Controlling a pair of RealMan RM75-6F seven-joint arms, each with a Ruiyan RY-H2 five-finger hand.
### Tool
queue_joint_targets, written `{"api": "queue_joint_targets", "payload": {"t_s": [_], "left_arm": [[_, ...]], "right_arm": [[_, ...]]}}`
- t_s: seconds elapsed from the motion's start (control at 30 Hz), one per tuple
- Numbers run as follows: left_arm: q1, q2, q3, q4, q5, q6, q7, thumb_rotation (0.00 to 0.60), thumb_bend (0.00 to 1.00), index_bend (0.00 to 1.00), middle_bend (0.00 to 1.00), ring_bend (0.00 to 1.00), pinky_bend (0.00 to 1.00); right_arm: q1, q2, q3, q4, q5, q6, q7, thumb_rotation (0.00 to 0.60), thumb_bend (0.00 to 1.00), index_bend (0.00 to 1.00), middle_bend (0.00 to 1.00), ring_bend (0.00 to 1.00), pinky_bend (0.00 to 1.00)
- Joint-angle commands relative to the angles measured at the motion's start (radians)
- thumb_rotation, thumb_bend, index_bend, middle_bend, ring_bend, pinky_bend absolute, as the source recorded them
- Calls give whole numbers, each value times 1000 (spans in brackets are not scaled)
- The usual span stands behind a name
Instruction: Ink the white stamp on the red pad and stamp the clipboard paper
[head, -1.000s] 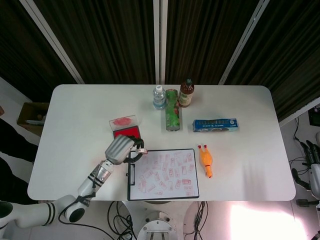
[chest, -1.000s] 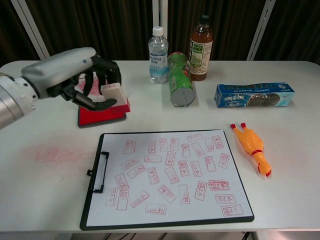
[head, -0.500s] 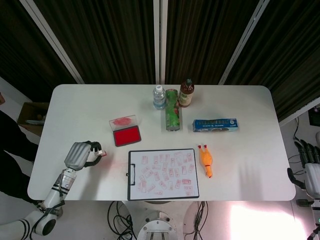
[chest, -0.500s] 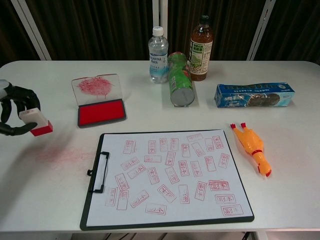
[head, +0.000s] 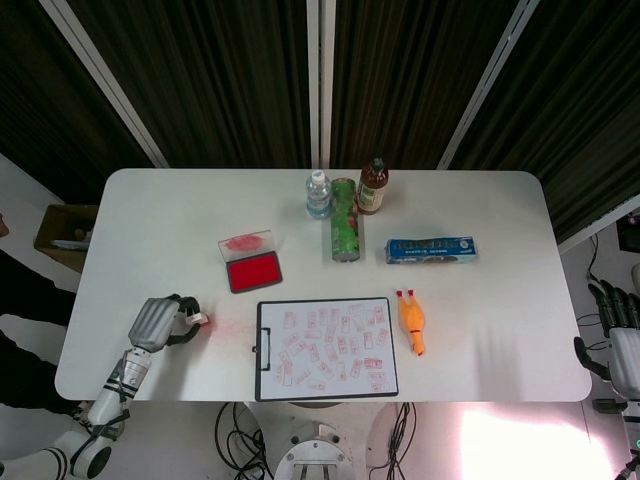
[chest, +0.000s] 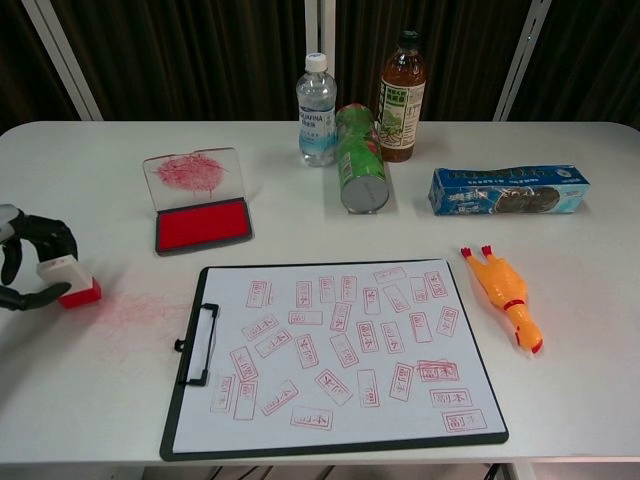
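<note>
**Stamp carried out to the table's left part, low over the bare top**

Your left hand (chest: 28, 268) has swung away from the red pad (chest: 203, 224), where it held the white stamp (chest: 68, 276) a second ago, and has dropped further in the last half-second. The stamp now sits at or just above the table (head: 150, 210) about a quarter of the way in from its left edge, well apart from the clipboard paper (chest: 340, 350). Whether its red face touches the surface I cannot tell. The fingers are curled round the stamp's white body and pinch it.

The stamp looks like a small, stiff plastic block: light, hard, a little slick. Hold it by the white sides, high enough to keep your fingers off the inked red base, and keep it level so the face lands flat.

The red pad lies open toward the back left, lid tilted up behind it. The clipboard lies along the front edge at the middle, its sheet already crowded with red prints; open spots are few, mostly near the margins.

Your right hand (head: 615, 335) hangs off the table's right edge, fingers apart, holding nothing.
</note>
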Motion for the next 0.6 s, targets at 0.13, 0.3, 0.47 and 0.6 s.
{"api": "queue_joint_targets", "payload": {"t_s": [0.13,0.3,0.47,0.6], "left_arm": [[9,-24,5,47,21,4,-24,600,444,518,536,438,636],[9,-27,10,64,37,3,-26,600,369,457,483,417,626],[12,-30,10,73,47,6,-21,600,288,409,422,400,613],[13,-30,10,75,52,5,-20,600,281,382,388,380,610]], "right_arm": [[0,2,0,-6,0,2,-6,600,320,0,0,0,0],[1,2,-1,-10,2,-3,-10,600,320,0,0,0,0],[1,2,-1,-10,6,-4,-12,600,320,0,0,0,0],[-1,3,-1,-9,9,-5,-11,600,320,0,0,0,0]]}}
